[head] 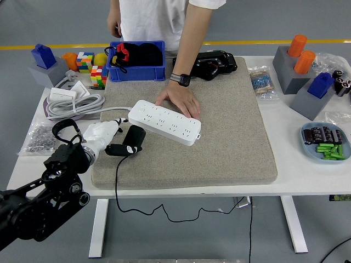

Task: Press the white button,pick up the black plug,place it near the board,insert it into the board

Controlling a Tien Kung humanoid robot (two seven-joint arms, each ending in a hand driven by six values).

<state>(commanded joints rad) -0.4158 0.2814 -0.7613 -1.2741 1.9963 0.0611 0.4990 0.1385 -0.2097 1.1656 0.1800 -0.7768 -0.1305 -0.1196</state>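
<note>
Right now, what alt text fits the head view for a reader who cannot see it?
The robot's left hand grips a black plug just in front of a white power strip on a grey mat. A person's hand rests on the strip's far edge. The plug's cable hangs over the table's near edge.

The robot's black left arm reaches in from the lower left corner, its wrist bent toward the right. Its white-backed left hand (112, 141) lies low over the bench's near left part, dark fingers (116, 149) curled around the black plug (132, 139). The right arm is out of view.
</note>
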